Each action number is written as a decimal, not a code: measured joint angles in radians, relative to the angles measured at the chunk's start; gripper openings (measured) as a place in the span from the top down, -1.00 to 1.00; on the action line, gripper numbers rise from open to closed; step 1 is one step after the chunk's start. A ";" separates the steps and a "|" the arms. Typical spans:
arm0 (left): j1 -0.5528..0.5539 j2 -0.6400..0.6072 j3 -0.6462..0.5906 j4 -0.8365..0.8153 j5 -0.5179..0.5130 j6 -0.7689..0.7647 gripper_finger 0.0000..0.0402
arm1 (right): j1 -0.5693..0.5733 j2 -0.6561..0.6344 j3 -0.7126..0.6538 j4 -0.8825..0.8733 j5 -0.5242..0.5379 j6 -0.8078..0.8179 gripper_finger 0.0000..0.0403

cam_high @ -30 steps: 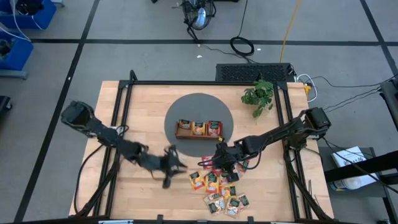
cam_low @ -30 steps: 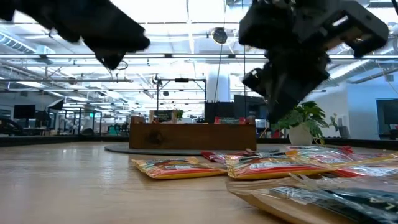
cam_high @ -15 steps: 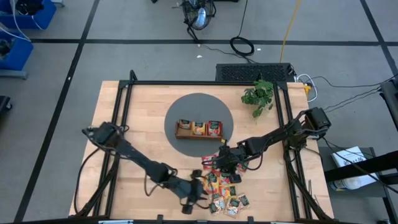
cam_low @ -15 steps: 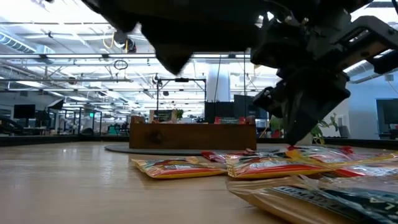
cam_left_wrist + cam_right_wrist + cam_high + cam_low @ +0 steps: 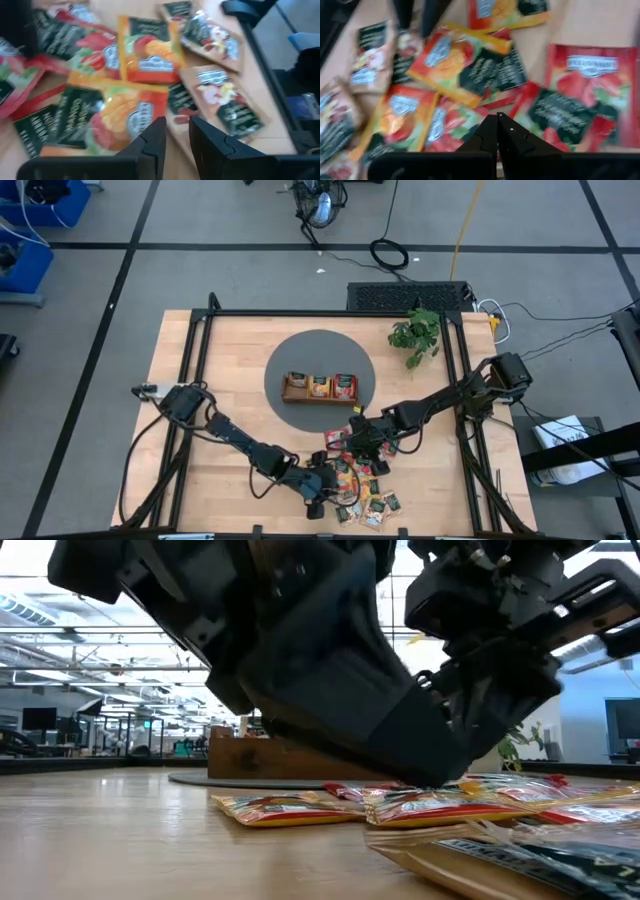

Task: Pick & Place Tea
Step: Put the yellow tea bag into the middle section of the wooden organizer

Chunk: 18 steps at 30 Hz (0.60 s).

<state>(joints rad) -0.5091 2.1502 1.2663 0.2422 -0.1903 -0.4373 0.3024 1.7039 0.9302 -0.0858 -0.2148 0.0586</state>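
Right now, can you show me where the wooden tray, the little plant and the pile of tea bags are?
wooden tray (image 5: pixel 320 399): high view, on its front wall.
little plant (image 5: pixel 416 335): high view, on its green leaves.
pile of tea bags (image 5: pixel 362 502): high view, on a bag near the pile's middle.

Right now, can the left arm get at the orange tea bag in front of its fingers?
Probably yes. The left gripper hangs over the pile with its jaws slightly apart, and the orange tea bag lies on top, uncovered. The right gripper, shut, sits at the pile's far side, not between them.
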 joint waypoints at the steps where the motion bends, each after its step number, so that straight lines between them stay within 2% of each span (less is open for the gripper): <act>1: 0.003 0.000 0.000 -0.014 -0.003 -0.009 0.56 | 0.000 0.000 0.000 0.005 -0.006 -0.005 0.99; 9: 0.020 -0.001 0.000 -0.075 -0.027 -0.013 0.56 | -0.002 0.021 0.000 0.095 0.003 0.042 0.68; 14: 0.024 -0.001 0.000 -0.091 -0.027 0.000 0.56 | -0.019 0.070 0.000 0.075 0.003 0.118 0.49; 18: 0.029 -0.001 0.000 -0.095 -0.027 0.012 0.56 | -0.032 0.081 0.000 0.064 0.002 0.161 0.40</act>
<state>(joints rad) -0.4802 2.1494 1.2663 0.1472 -0.2176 -0.4248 0.2703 1.7850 0.9302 -0.0215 -0.2125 0.2198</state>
